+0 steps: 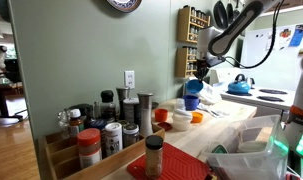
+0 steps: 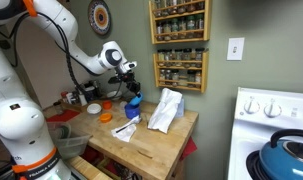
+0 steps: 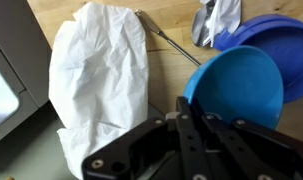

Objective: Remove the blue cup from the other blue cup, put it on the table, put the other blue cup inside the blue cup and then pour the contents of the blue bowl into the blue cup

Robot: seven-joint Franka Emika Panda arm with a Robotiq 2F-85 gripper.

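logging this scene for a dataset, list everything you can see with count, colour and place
held blue cup: one, blue, in the gripper above the table
other blue cup: one, blue, on the table beneath it
white cloths: two, white, crumpled on the table beside the cups
kettle: one, blue, on the white stove
spice racks: two, wooden, on the wall
spice jars: many, mixed, near the camera
arm: one, white, reaching over the table
gripper: one, black, shut on the held blue cup
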